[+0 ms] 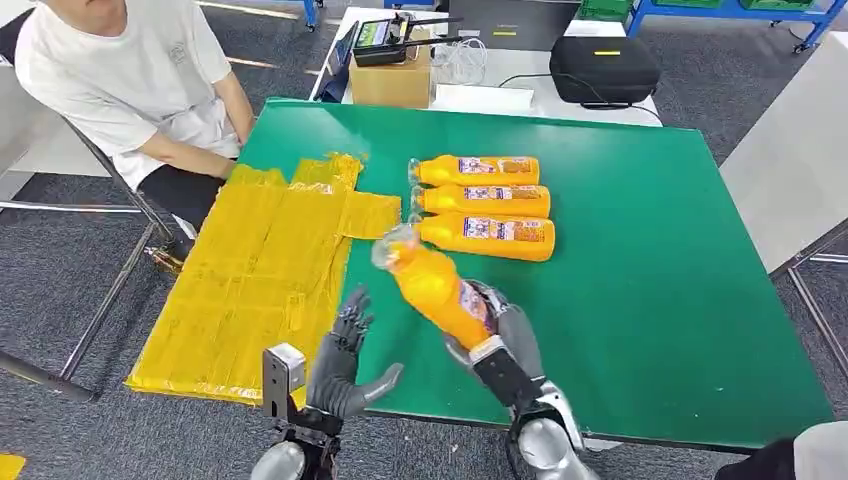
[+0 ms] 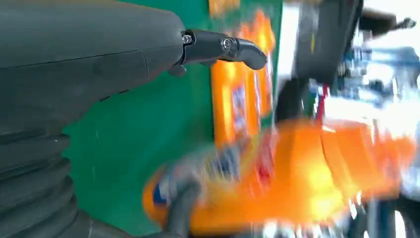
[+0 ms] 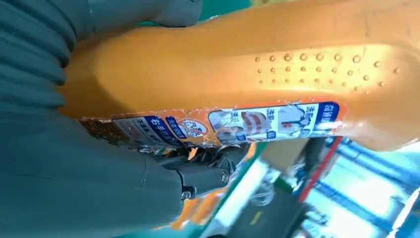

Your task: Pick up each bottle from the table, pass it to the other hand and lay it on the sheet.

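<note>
Gripped around its base, an orange bottle (image 1: 437, 288) rides aloft in the right hand (image 1: 503, 335), neck toward eleven o'clock, left hand (image 1: 345, 365) spread beside it; three bottles (image 1: 484, 208) wait at twelve o'clock, yellow sheet (image 1: 250, 280) bare.

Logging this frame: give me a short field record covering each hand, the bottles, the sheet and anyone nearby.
right hand: right hand grips the held bottle by its lower body, above the green table, cap end tilted toward the sheet
left hand: left hand holds nothing, fingers apart, beside the held bottle
bottles on table: three bottles lying side by side, caps toward the sheet
sheet: yellow sheet spread over the table's left side, no bottle on it
handover: not yet done
person: seated person at the table's far left corner
</note>
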### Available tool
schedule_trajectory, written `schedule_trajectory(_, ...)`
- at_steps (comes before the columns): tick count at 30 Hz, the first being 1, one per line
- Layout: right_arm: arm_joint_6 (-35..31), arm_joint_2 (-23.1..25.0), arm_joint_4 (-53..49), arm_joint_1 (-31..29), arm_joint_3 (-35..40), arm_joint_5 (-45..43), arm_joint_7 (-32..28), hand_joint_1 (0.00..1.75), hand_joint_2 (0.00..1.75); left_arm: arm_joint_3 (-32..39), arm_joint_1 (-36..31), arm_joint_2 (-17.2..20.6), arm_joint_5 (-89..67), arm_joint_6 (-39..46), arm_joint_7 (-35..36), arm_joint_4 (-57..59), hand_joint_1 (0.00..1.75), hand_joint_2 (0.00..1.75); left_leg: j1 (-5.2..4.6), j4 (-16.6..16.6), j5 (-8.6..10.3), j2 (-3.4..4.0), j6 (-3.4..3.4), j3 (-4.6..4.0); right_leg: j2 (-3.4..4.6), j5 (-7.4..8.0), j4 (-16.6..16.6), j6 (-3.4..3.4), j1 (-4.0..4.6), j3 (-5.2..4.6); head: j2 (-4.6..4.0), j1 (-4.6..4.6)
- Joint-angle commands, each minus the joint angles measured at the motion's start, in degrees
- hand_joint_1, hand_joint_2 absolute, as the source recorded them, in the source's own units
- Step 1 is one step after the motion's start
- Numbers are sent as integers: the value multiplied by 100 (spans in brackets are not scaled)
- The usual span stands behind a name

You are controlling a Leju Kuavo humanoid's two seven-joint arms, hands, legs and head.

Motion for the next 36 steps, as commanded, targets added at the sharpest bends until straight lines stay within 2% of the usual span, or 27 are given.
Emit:
schedule_trajectory(1, 50, 254, 671, -600, 690, -30, -142, 175, 175, -225, -171, 244, 207, -403, 120, -83, 0, 175, -1, -8, 1, 6, 10, 3, 8, 2, -4, -16, 2, -4, 0, 2)
schedule_trajectory(13, 362, 220, 921, -841, 1407, -54, -340, 175, 175, -108, -347, 82, 824, -751, 302, -274, 0, 175, -4, -9, 3, -6, 17, -16, -5, 0, -4, -22, 1, -19, 0, 2)
schedule_trajectory(23, 357, 161, 876, -876, 1533, -81, -406, 175, 175, -137, -479, 98, 696, -562, 183, -243, 0, 175, -2, -5, 2, -8, 11, -22, -9, 0, -3, -13, 2, -24, 0, 0)
schedule_trajectory(31, 674, 115, 958, -1013, 1808, -108, -410, 173, 175, -106, -608, 37, 783, -621, 160, -124, 0, 175, -6, -18, 7, -17, 26, -13, -15, 3, -14, -31, 2, -14, 0, 2)
schedule_trajectory(32, 700, 110, 955, -1009, 1824, -119, -413, 175, 175, -66, -615, 14, 888, -653, 215, -95, 0, 175, -3, -6, 4, -11, 13, -23, -11, 1, -4, -15, 1, -24, 0, 0)
schedule_trajectory(33, 711, 106, 952, -998, 1840, -123, -410, 171, 175, -16, -622, -15, 990, -667, 257, -62, 175, 175, -4, -13, 6, -16, 20, -17, -15, 2, -11, -24, 2, -18, 0, 2)
schedule_trajectory(35, 729, 86, 946, -982, 1881, -124, -423, 164, 175, -5, -638, -27, 1140, -717, 354, -14, 175, 175, -6, -14, 5, -16, 18, -15, -16, 1, -10, -21, 0, -17, 0, 0)
schedule_trajectory(36, 735, 79, 953, -972, 1900, -121, -430, 148, 175, -23, -631, -22, 1149, -748, 333, -11, 175, 175, -4, -14, 5, -17, 19, -15, -16, 1, -11, -22, 1, -16, 0, 2)
